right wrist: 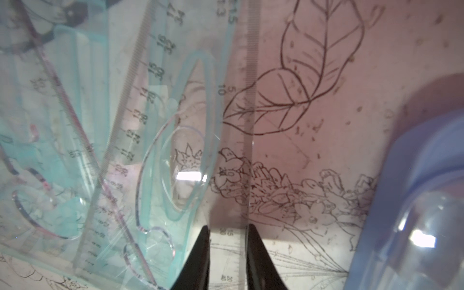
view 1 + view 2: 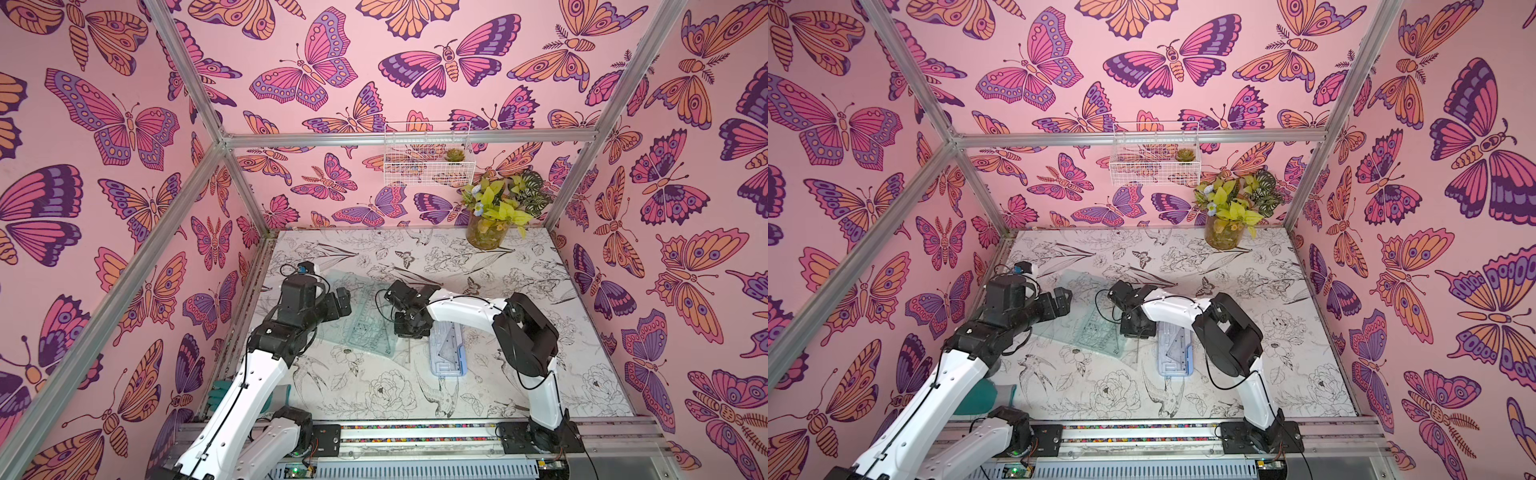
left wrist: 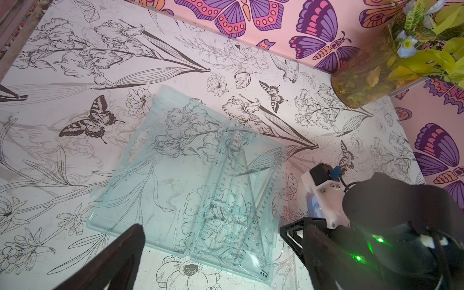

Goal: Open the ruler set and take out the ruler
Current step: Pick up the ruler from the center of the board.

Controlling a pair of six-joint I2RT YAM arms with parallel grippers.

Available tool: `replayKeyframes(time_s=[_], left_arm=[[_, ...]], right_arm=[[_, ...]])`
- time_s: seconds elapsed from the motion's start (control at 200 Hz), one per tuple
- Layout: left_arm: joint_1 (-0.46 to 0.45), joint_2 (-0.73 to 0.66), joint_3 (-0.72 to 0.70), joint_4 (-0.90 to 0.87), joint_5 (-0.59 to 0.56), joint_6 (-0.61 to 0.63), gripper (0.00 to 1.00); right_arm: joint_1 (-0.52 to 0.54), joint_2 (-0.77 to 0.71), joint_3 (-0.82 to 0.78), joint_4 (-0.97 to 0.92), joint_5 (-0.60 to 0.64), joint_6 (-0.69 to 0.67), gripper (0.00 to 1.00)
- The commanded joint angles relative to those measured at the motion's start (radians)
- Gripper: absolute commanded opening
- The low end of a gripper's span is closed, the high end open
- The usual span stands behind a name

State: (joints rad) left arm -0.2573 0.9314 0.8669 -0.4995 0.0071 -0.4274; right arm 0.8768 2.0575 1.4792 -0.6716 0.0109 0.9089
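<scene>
The ruler set (image 2: pixel 357 320) (image 2: pixel 1084 328) is a clear teal case lying open and flat on the floral table, with rulers and set squares still in its tray half (image 3: pixel 238 200). A clear ruler (image 1: pixel 241 62) lies on the table just outside the case edge (image 1: pixel 75 125). My right gripper (image 1: pixel 228 227) (image 2: pixel 409 328) points down there, its two black fingers closed narrowly on either long edge of that ruler. My left gripper (image 3: pixel 223 227) (image 2: pixel 343 299) hovers over the case's near-left side, wide open and empty.
A pale blue plastic case (image 2: pixel 449 349) (image 1: pixel 414 200) lies right beside the right gripper. A glass jar of plants (image 2: pixel 486 232) stands at the back right, below and to the right of a wire basket (image 2: pixel 428 153) on the wall. Something teal (image 2: pixel 216 395) sits under the left arm.
</scene>
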Motion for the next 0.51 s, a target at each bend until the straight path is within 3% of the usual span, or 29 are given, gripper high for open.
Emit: replayKeyframes(time_s=[0.0,0.26,0.501], left_arm=[[0.003,-0.009,-0.011,-0.019,-0.006,0.006,1.0],[-0.011,-0.006,-0.001,-0.019,0.01,0.042,1.0],[-0.066,0.016,0.023,-0.026,-0.007,0.075,1.0]], right_arm=[[-0.019,-0.087,0.024,-0.027,0.025,-0.036,0.24],[-0.152,-0.209,0.003,-0.071,-0.019,-0.088,0.25],[-0.436,-0.313,-0.127,-0.075,-0.094,-0.132,0.25]])
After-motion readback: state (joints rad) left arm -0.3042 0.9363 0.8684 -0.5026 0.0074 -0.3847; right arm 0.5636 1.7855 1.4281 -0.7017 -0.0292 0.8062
